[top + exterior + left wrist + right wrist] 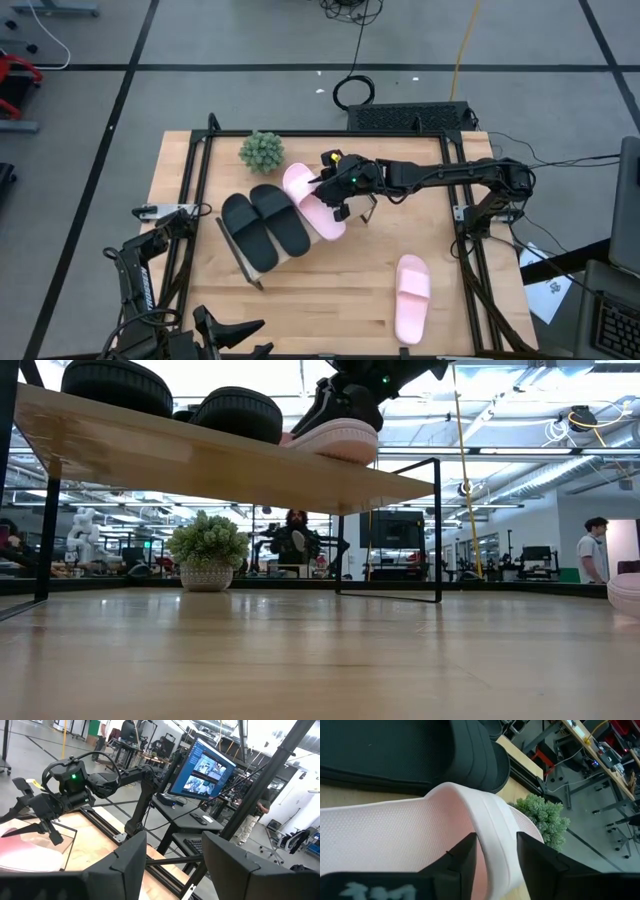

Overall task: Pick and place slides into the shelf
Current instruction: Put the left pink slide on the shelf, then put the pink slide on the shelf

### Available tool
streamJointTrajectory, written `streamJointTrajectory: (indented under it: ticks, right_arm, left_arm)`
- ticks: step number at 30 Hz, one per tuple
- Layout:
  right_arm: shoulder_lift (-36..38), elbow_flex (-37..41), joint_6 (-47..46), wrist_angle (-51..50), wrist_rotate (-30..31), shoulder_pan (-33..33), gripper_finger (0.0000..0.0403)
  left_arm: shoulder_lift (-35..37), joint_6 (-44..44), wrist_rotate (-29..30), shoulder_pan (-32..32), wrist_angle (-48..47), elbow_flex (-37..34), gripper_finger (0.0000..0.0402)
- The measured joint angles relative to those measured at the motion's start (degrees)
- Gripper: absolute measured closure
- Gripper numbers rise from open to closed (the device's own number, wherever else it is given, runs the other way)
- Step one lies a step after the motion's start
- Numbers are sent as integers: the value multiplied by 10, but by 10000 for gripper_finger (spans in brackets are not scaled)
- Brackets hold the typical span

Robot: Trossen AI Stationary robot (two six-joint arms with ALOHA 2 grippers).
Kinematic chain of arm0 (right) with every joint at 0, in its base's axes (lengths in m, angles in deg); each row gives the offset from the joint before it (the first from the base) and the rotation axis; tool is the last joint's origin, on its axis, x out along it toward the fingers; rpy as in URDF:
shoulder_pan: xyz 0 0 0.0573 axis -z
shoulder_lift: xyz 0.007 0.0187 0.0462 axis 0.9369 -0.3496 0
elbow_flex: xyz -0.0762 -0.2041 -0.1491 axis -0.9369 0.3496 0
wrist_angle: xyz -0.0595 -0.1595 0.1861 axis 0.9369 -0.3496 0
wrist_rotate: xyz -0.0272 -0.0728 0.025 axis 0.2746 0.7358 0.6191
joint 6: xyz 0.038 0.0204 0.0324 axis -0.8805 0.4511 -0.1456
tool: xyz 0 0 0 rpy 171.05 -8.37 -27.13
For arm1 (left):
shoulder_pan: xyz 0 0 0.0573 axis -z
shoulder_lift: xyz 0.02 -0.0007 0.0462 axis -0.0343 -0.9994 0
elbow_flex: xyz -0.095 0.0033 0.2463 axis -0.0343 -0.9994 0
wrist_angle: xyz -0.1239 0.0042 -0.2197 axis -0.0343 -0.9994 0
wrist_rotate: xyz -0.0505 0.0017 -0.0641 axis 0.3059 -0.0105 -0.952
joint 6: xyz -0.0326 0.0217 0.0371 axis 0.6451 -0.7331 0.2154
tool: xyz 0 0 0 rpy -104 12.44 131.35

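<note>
Right hand [335, 183] is letting go of the strap of a pink slide [312, 200], now lying on the shelf [262, 262] beside the black pair [266, 225]. Last pink slide [411, 298] is lying on the counter [330, 290] nearer the right arm, long axis roughly front-to-back. Left hand [170, 865] is waiting, fingers apart, empty.

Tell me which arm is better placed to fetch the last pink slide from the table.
Probably the right: that pink slide lies on its side of the table, while the left gripper waits at the near-left edge. But the right gripper first has to back away from the pink slide it is releasing on the shelf.
</note>
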Motion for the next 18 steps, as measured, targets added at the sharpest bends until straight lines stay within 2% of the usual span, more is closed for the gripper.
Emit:
streamJointTrajectory:
  ticks: [13,18]
  right_arm:
    - [7,0,-16,-11,4,-12,194]
    - [30,0,-3,-9,56,-31,178]
  left_arm:
    - [0,-1,0,0,-2,0,211]
    - [0,-2,0,0,-5,0,211]
